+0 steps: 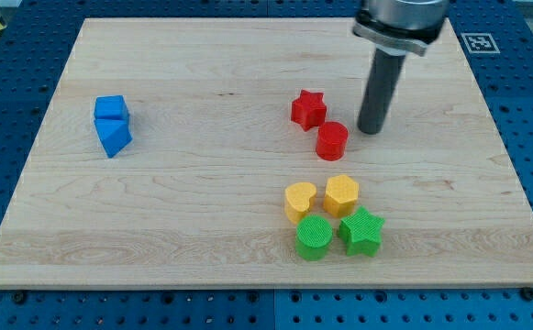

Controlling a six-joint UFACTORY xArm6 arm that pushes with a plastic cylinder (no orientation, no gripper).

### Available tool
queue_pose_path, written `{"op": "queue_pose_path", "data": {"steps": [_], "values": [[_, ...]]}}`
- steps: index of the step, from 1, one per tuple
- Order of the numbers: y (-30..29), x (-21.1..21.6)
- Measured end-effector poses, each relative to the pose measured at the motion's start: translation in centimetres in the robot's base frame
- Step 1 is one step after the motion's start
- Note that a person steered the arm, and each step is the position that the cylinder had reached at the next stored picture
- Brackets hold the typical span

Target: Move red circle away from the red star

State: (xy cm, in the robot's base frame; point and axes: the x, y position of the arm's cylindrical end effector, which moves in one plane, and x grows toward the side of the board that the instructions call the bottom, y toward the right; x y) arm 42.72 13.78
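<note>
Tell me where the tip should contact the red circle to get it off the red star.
Contact the red circle on its right side wall and push toward the view's left. My tip sits at its upper right, so it is already on the side to push from. The gap is narrow.

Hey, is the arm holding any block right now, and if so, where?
Nothing is held. My tip stands just to the view's right of the red circle, apart from it.

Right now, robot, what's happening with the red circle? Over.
My tip just to the view's right of the red circle, slightly above. Red circle beside the red star, nearly touching. Yellow and green blocks below, in the way of a downward push.
</note>
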Motion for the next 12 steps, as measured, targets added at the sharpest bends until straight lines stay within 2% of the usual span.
{"op": "queue_pose_path", "data": {"steps": [1, 3, 5, 8, 10, 12], "values": [[0.6, 3.2], [-6.8, 2.9], [-7.8, 2.9], [-11.8, 2.1], [-16.4, 1.9], [-16.9, -1.6]]}}
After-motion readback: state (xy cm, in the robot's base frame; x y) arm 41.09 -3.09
